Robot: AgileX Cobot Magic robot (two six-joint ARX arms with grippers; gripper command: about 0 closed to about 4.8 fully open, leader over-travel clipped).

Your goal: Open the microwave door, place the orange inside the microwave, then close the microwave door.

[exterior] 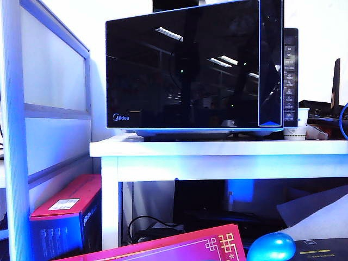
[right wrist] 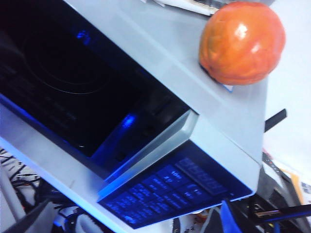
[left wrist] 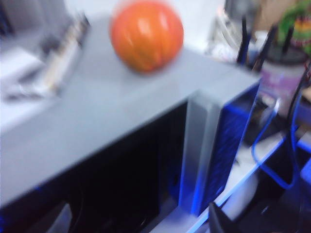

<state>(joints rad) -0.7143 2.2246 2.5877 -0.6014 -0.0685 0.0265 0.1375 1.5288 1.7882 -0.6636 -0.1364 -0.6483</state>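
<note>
Orange fruit rests on top of the microwave, whose door is ajar. Left gripper and right gripper hover above, jaws fully spread, empty.

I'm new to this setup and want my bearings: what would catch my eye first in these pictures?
The big black microwave on the white table dominates the exterior view, its glossy door ajar. Both wrist views show its cavity open and the bright orange sitting on its grey top, near the corner above the button panel. A shiny blue rounded object lies in the foreground; the left and right grippers barely show.
</note>
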